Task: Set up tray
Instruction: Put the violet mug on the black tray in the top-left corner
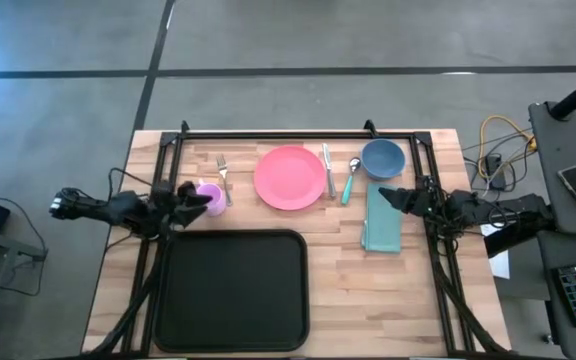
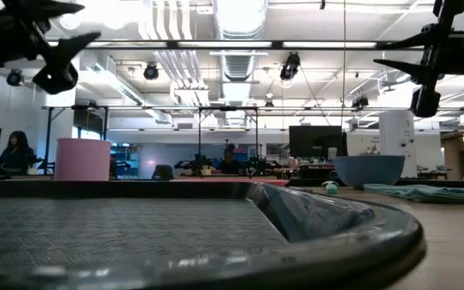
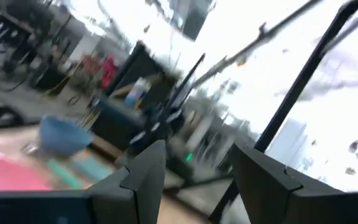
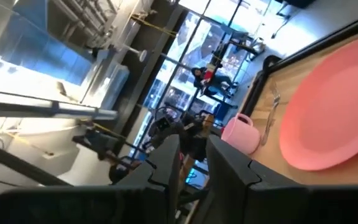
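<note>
The black tray lies flat on the wooden table near its front edge, left of centre; its rim fills the low view. My left gripper hangs open high above the table, beside the pink cup, with nothing between its fingers. My right gripper hovers above the far end of the teal napkin. Its fingers stand a narrow gap apart and hold nothing. Both grippers point roughly level toward the table's middle.
Along the far side lie a fork, a pink plate, a knife, a teal-handled spoon and a blue bowl. A black frame borders the table. Bare wood lies right of the tray.
</note>
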`<control>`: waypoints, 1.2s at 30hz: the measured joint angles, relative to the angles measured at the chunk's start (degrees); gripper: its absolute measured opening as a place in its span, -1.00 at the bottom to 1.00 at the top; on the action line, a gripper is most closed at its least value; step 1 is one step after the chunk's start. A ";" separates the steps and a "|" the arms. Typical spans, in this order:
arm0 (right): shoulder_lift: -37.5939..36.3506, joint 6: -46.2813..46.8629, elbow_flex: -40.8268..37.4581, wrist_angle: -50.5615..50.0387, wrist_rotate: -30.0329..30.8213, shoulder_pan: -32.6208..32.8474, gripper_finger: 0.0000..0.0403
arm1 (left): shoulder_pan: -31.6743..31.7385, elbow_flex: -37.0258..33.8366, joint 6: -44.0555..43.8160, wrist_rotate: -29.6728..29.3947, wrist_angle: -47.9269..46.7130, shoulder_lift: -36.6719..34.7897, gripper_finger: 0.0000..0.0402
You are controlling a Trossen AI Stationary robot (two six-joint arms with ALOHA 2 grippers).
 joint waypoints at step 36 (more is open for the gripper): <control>15.73 -0.06 -0.02 8.46 28.78 -0.28 -0.34 | 0.49 22.64 -28.02 -40.12 -24.17 29.78 -0.29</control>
